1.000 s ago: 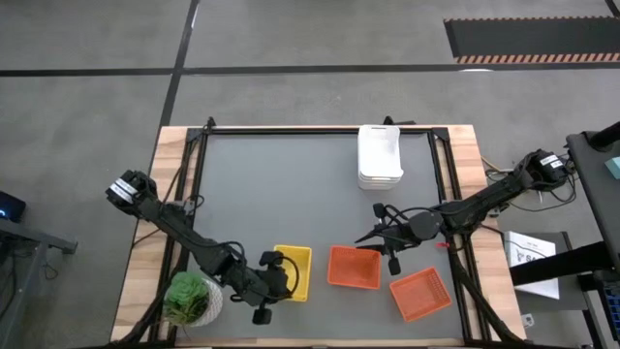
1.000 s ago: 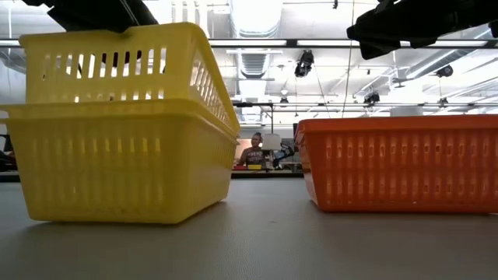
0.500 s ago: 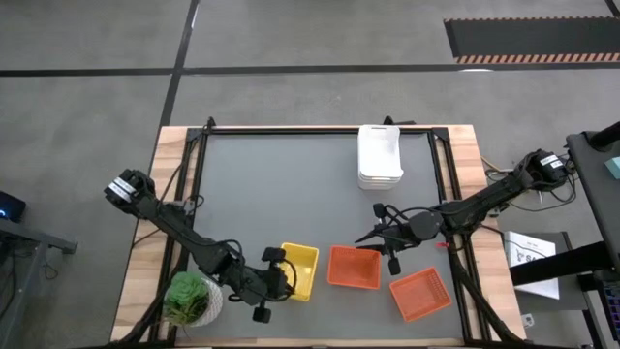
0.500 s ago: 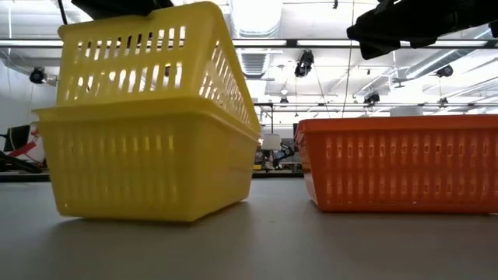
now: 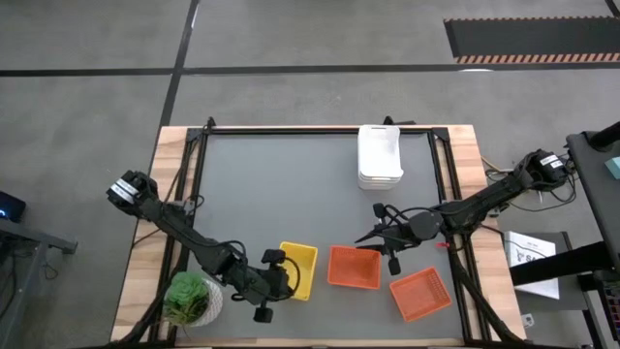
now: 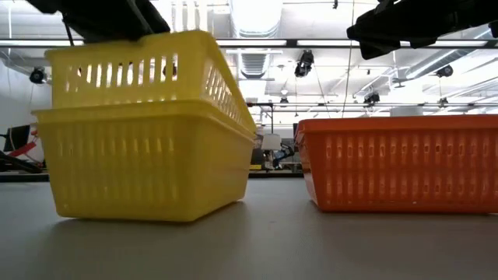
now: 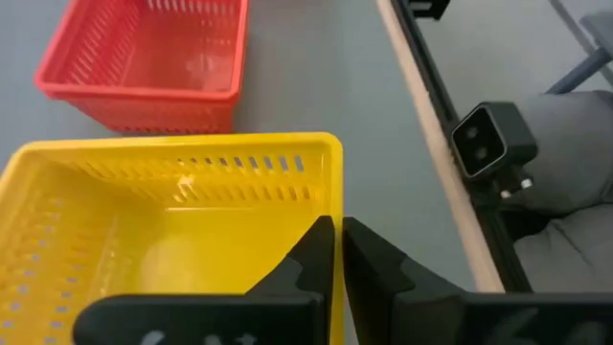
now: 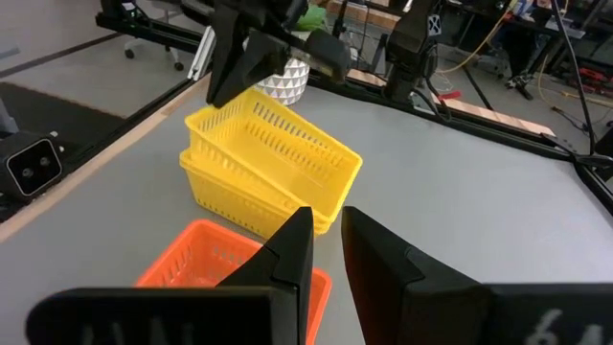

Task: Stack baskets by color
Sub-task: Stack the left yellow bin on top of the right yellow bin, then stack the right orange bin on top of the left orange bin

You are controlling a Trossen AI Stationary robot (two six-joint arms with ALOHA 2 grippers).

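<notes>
Two yellow mesh baskets [image 5: 298,269] stand near the table's front edge, the upper one [image 8: 273,144] nested in the lower one [image 6: 140,167]. My left gripper [image 7: 335,230] is shut on the upper basket. To their right an orange basket [image 5: 354,267] rests on its base. My right gripper [image 8: 326,244] hovers above its far right part, slightly open and holding nothing. A second orange basket [image 5: 421,294] lies at the front right. White baskets [image 5: 380,155] are stacked at the far edge. My left gripper pinches the upper yellow basket's wall on the near-edge side [image 7: 335,196], at the rim, one finger inside the basket and one outside. The fingers slant down from the table's left. The basket sits in the lower yellow basket, its held end a little raised.
A green potted plant [image 5: 192,299] stands at the front left corner, close beside my left arm. A small camera [image 7: 488,144] sits on the table's front rail. Bare grey table lies between the yellow baskets and the white stack.
The upper yellow basket has sunk deeper into the lower one and now sits more level. The yellow pair has slid a little toward the orange basket and turned slightly. My left gripper has kept its hold.
</notes>
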